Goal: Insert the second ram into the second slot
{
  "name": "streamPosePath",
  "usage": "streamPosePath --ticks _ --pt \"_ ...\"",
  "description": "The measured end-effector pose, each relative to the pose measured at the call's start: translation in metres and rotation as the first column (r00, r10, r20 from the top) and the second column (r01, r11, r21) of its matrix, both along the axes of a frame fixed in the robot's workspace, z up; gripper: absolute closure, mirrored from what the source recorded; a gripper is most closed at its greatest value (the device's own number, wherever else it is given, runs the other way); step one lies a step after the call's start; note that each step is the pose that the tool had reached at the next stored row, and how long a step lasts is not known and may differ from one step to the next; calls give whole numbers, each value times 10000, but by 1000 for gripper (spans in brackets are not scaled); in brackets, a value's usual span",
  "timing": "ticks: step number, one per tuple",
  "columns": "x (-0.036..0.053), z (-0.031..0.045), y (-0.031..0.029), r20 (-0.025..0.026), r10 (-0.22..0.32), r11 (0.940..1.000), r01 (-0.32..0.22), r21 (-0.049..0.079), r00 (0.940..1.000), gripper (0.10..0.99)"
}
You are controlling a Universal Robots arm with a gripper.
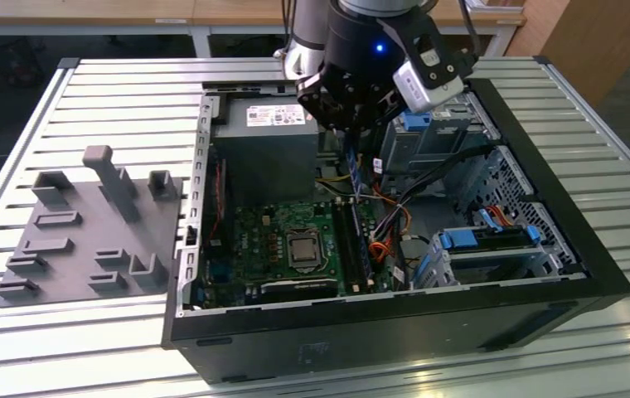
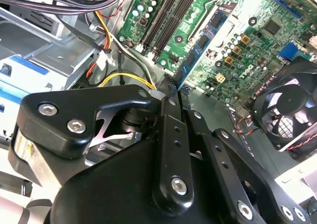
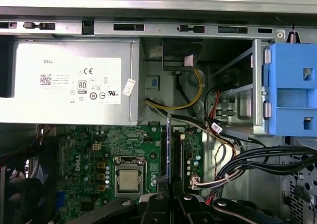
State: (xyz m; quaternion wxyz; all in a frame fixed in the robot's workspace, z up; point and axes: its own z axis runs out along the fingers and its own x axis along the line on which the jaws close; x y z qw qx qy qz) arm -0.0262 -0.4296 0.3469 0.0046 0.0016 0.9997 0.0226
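Hanging in the upper middle of the exterior view, the robot arm's black gripper sits over an open computer case that lies on a slatted metal table. Its claw is pinched narrow on the second ram, a thin blue stick pointing straight down from the fingertips into the case, just beside the grey power supply. The green motherboard fills the lower middle of the case. The long black memory slots run along its edge toward the exterior view's right, below the stick. I cannot tell whether the stick's lower edge touches a slot. Toward the exterior view's left, a grey fixture tray with upright pegs rests on the table, right beside the case.

In the first wrist view the second ram shows edge-on as a fine blue line running out from the gripper, in line with the memory slots and near the square processor socket.

In the second wrist view the gripper clamps one end of the second ram, whose dark chips face the camera. The motherboard lies behind it, and a black fan sits nearby.
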Motion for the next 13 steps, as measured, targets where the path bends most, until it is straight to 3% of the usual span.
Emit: streamPosePath --ticks 13 --pt "0 -36 0 0 0 10000 0 0 10000 949"
